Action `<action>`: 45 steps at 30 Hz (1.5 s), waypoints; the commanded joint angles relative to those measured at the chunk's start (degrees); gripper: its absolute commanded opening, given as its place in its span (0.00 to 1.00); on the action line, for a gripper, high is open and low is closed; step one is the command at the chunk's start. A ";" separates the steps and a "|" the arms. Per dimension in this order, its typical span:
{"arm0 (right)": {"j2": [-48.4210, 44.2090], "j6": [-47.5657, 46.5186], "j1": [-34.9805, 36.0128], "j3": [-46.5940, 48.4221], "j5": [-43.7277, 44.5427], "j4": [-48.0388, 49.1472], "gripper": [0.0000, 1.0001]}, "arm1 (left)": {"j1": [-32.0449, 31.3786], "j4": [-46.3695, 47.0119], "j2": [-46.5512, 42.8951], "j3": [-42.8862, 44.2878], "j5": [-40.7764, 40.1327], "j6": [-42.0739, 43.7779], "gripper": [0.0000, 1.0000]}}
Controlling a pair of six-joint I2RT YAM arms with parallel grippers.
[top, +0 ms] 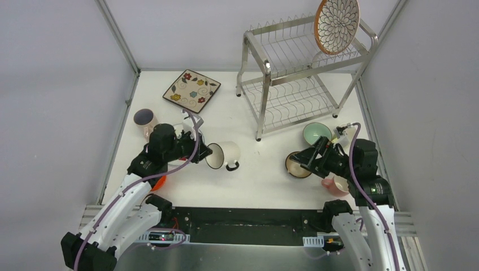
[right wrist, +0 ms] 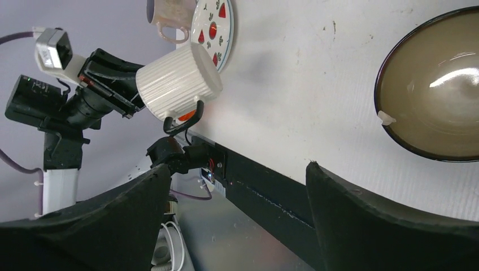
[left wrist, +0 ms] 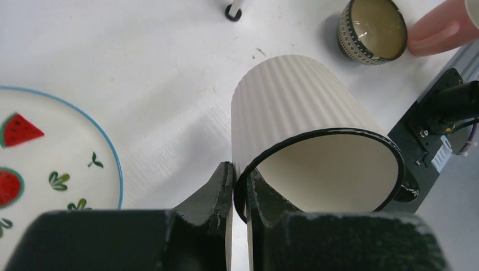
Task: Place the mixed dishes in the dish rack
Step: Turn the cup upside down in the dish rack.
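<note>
While hanging from nothing but a rim pinch, tilts mouth-first toward the left wrist camera: ribbed cream mug [left wrist: 305, 113], its thin wall nipped between the pressed-together fingers of the left gripper [left wrist: 238, 176], one inside, one outside. Seems lifted well above the table, mid-table, near the front leg of the dish rack [top: 294, 79]. Probably light yet rigid, glazed, slick and chippable — better carried slowly, kept from knocking on the wire.

Right gripper [right wrist: 237, 169] spread wide, holding nothing, just beside the brown bowl [right wrist: 435, 84]. Likely heavier and just as slippery, so best taken by the rim wall too.

On the rack's upper tier, already standing on edge: petal plate [top: 337, 22].

Hard to make out: orange bowl [top: 160, 182], mostly under the left arm; pink cup [top: 333, 185], half covered by the right arm; mug handle barely showing from the left wrist; bowl's far edge cropped.
</note>
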 commanded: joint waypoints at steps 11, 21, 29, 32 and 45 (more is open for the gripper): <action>8.23 11.46 13.14 -3.52 1.50 19.54 0.91 | -0.33 28.93 -9.06 -5.26 5.27 4.90 0.00; 15.09 24.42 32.23 -8.10 12.48 44.75 0.91 | -0.33 43.20 -10.15 -10.51 -1.97 -4.95 0.00; 24.58 27.03 39.49 -7.48 12.60 61.01 0.92 | -0.33 50.15 -10.66 -11.41 -2.17 -12.22 0.00; 26.51 27.07 41.13 -6.38 14.25 63.49 0.91 | -0.33 52.98 -11.23 -11.63 -1.89 -14.22 0.00; 33.01 31.92 45.14 -0.28 16.36 71.83 0.89 | -0.33 58.88 -12.43 -11.95 -2.23 -18.78 0.00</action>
